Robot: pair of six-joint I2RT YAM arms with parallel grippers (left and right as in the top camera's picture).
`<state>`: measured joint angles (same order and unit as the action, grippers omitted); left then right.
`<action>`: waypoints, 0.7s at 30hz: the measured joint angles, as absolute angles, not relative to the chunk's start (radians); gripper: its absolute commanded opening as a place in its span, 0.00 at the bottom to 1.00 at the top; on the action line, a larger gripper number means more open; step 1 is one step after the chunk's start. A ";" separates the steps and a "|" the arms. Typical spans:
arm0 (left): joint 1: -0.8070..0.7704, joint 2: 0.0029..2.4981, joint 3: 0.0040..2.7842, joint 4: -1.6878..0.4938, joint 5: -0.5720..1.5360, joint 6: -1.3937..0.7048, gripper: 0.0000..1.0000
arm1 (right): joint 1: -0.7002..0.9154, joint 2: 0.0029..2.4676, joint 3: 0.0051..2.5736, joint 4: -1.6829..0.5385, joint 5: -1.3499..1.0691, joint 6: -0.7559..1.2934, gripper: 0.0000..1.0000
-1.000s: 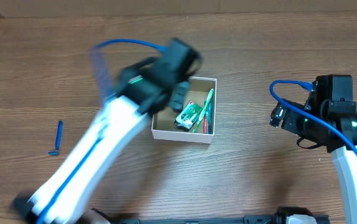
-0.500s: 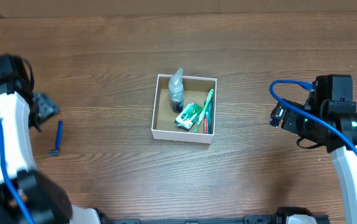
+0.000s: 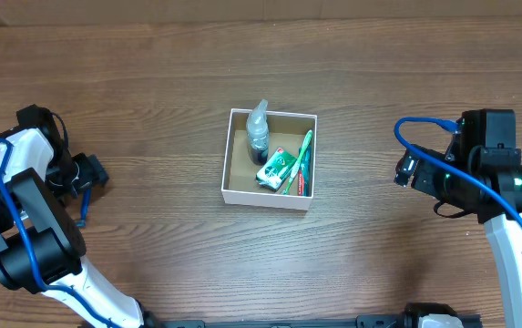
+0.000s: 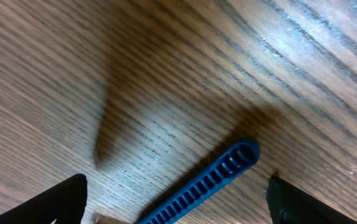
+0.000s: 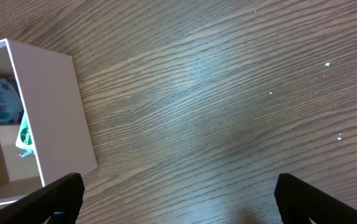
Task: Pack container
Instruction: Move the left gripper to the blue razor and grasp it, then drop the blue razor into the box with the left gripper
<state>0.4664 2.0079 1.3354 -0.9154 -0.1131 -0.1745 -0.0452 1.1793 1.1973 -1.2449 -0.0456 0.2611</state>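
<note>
At the left edge of the overhead frame, the left gripper (image 3: 86,173) is hung low over the blue razor (image 4: 212,180), which lies flat on the wooden table (image 3: 151,82). In the left wrist view both fingers (image 4: 63,200) are seen apart, one at each lower corner, with nothing held. The ribbed handle is seen between them, slanting from the lower middle of that frame to a rounded end at the upper right. The long axis is therefore skewed to the line between the fingers, not square across it. The head of the razor is out of view below the frame edge.

From above, only a short blue strip is seen under the wrist, running roughly up and down the frame. The container (image 3: 266,198) is placed at the middle of the overhead frame, well apart from the razor and to its right. A small bottle (image 3: 258,132), a green packet (image 3: 277,169) and a green toothbrush (image 3: 304,159) are already packed inside.

The right gripper (image 3: 406,171) is parked at the right of the frame, well to the right of the container, fingers spread and empty. The left arm is judged far nearer the razor, so the pick is best made by it. A small wrist turn is likely needed before closing, so the handle is caught squarely.
</note>
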 measured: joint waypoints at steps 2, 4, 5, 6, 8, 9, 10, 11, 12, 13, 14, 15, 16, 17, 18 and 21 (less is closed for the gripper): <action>0.466 2.010 1.336 -0.910 -0.095 -0.168 0.58 | -0.045 1.179 1.197 -1.245 -0.046 0.262 1.00; 0.466 2.013 1.336 -0.908 -0.076 -0.152 0.36 | -0.045 1.179 1.197 -1.244 -0.045 0.261 1.00; 0.466 2.014 1.336 -0.911 -0.066 -0.148 0.31 | -0.045 1.179 1.197 -1.244 -0.045 0.262 1.00; 0.466 2.014 1.336 -0.916 -0.056 -0.144 0.27 | -0.045 1.179 1.197 -1.245 -0.046 0.261 1.00; 0.466 2.016 1.335 -0.923 -0.048 -0.143 0.18 | -0.045 1.179 1.197 -1.245 -0.046 0.262 1.00; 0.466 2.016 1.335 -0.928 -0.047 -0.142 0.17 | -0.045 1.179 1.197 -1.245 -0.045 0.262 1.00; 0.466 2.017 1.335 -0.934 -0.044 -0.142 0.14 | -0.045 1.179 1.197 -1.245 -0.046 0.261 1.00; 0.466 2.017 1.335 -0.939 -0.041 -0.142 0.11 | -0.045 1.179 1.197 -1.245 -0.045 0.262 1.00; 0.466 2.018 1.335 -0.940 -0.040 -0.142 0.10 | -0.045 1.179 1.197 -1.245 -0.046 0.261 1.00; 0.466 2.018 1.335 -0.942 -0.039 -0.141 0.07 | -0.045 1.179 1.197 -1.245 -0.046 0.261 1.00; 0.466 2.018 1.335 -0.943 -0.038 -0.142 0.04 | -0.045 1.179 1.197 -1.245 -0.046 0.262 1.00; 0.466 2.018 1.336 -0.942 -0.037 -0.142 0.04 | -0.045 1.179 1.197 -1.245 -0.046 0.262 1.00; 0.466 2.018 1.336 -0.943 -0.036 -0.142 0.04 | -0.045 1.179 1.197 -1.245 -0.046 0.262 1.00; 0.466 2.018 1.336 -0.943 -0.035 -0.142 0.04 | -0.045 1.179 1.197 -1.245 -0.046 0.262 1.00; 0.467 2.018 1.336 -0.943 -0.032 -0.142 0.04 | -0.045 1.179 1.197 -1.245 -0.046 0.262 1.00; 0.466 2.018 1.336 -0.951 -0.025 -0.143 0.04 | -0.045 1.179 1.197 -1.245 -0.046 0.261 1.00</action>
